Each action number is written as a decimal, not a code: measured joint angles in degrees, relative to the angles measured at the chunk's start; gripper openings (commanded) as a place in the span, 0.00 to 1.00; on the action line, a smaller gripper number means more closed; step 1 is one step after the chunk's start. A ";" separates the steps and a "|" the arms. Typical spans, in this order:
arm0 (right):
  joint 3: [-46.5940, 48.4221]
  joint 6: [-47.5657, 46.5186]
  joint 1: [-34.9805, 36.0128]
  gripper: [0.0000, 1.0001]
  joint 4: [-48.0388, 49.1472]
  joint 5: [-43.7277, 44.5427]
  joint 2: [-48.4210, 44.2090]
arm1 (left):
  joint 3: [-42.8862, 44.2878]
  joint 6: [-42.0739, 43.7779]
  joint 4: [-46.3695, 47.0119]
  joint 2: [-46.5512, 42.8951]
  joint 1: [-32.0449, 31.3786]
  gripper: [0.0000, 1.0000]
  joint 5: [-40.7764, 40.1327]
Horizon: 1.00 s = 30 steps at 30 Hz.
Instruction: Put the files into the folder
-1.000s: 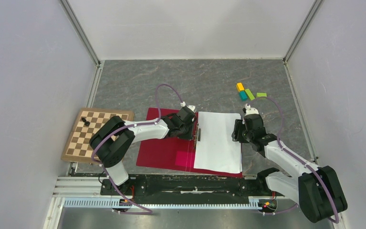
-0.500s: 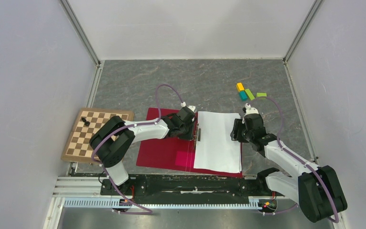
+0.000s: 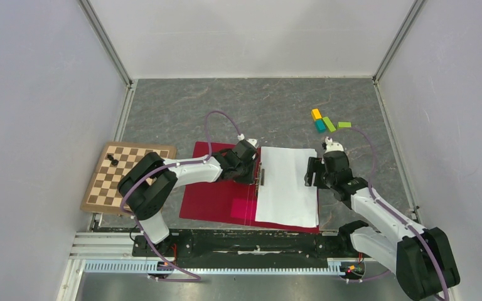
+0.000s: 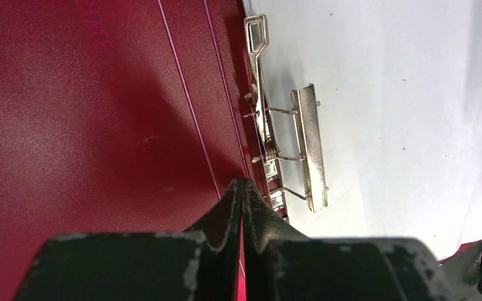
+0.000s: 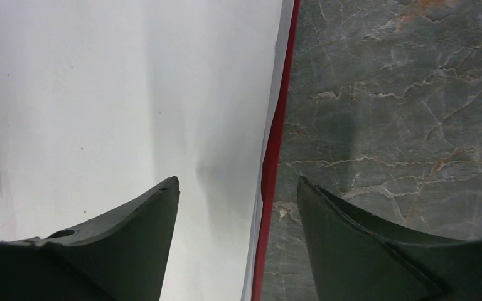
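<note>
Over 1 second the right pincer (image 5: 238,180) has edged rightward. Centre frame on the veined grey table (image 3: 276,106), the matte crimson folder (image 3: 213,194) lies open, smooth white files (image 3: 287,188) covering its right half. The right pincer gapes wide astride their right edge, probably to square them. The left pincer (image 4: 242,183), fingers pressed together, rests beside the shiny metal clip (image 4: 307,147).

Surfaces and finishes lying on the desk (image 5: 401,113)

The desk is showing grey, pale-veined stone. The folder (image 4: 88,113) is wearing a finely pebbled crimson skin with a faint sheen. The files (image 5: 125,94) are looking like smooth, matt white paper. The clip (image 4: 307,144) is gleaming as bright metal, and the left pincer (image 4: 243,188) is showing matt black, scuffed edges.
</note>
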 measured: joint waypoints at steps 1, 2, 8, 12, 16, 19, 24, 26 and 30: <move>0.04 -0.15 0.00 0.70 -0.52 0.15 -0.46 | 0.00 0.00 -0.11 -0.09 0.04 0.07 -0.02; 0.17 -0.24 0.04 0.65 -1.29 0.28 -1.03 | 0.00 0.00 -0.24 -0.24 0.07 0.08 -0.02; 3.72 0.15 4.68 0.47 -3.50 0.39 -2.08 | 0.00 -0.39 -1.36 -4.63 0.96 0.11 -0.02; 7.04 2.99 13.81 0.44 -2.34 0.79 1.05 | -0.33 -0.68 -1.09 -9.35 2.67 0.11 0.04; 11.96 5.68 23.43 0.42 -0.39 2.62 9.18 | -3.17 -2.01 -0.96 -15.56 5.53 0.12 0.63; 14.97 7.08 28.13 0.40 1.22 4.42 14.78 | -5.44 -2.56 -1.07 -19.39 7.69 0.12 1.33; 18.60 8.50 31.69 0.37 3.13 7.08 22.03 | -8.22 -2.60 -2.38 -24.76 10.29 0.13 1.57; 19.19 8.85 32.24 0.37 3.69 7.89 23.61 | -8.85 -2.58 -2.80 -26.08 10.71 0.12 1.66; 19.82 9.51 32.79 0.34 4.85 8.79 25.64 | -9.99 -2.58 -2.86 -27.34 11.34 0.12 2.56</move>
